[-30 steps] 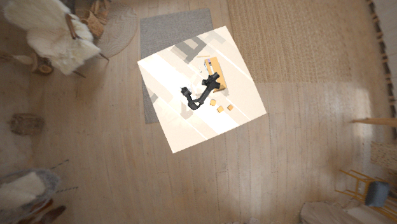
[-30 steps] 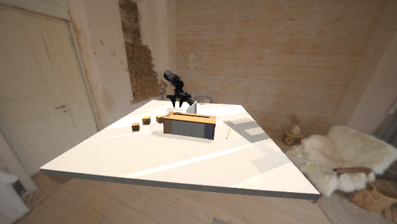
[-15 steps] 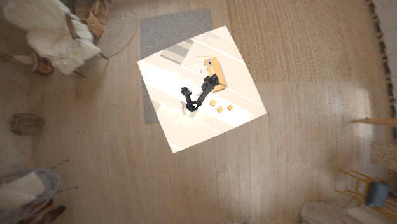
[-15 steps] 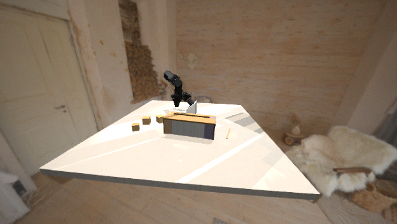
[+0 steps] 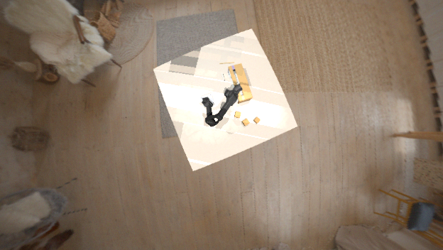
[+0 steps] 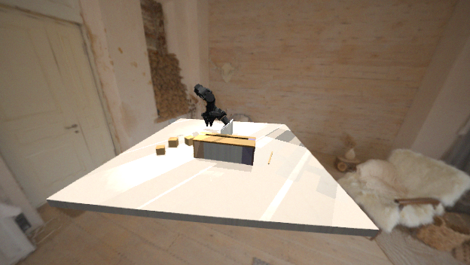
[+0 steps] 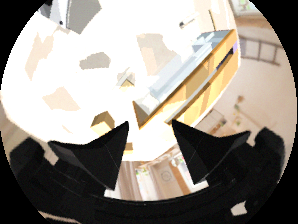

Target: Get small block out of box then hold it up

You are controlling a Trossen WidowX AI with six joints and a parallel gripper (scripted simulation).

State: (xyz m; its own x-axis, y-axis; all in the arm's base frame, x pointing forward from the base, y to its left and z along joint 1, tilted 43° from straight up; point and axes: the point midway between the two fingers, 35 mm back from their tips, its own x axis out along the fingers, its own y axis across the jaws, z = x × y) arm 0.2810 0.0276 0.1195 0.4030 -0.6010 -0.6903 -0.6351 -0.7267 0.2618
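Note:
The orange-topped box stands upright on the table. A slot runs along its top, and one end is purple. My gripper is open, with nothing between its fingers. It hangs above the table, beside and higher than the box, nearer the end away from the purple. I cannot make out the small block on the shelf in any view; glare and reflections cover the clear front.
Three tan cubes lie past the box's non-purple end. A thin tan stick lies beyond the purple end. A small pale piece lies off the box's arm side. A white panel stands behind the box.

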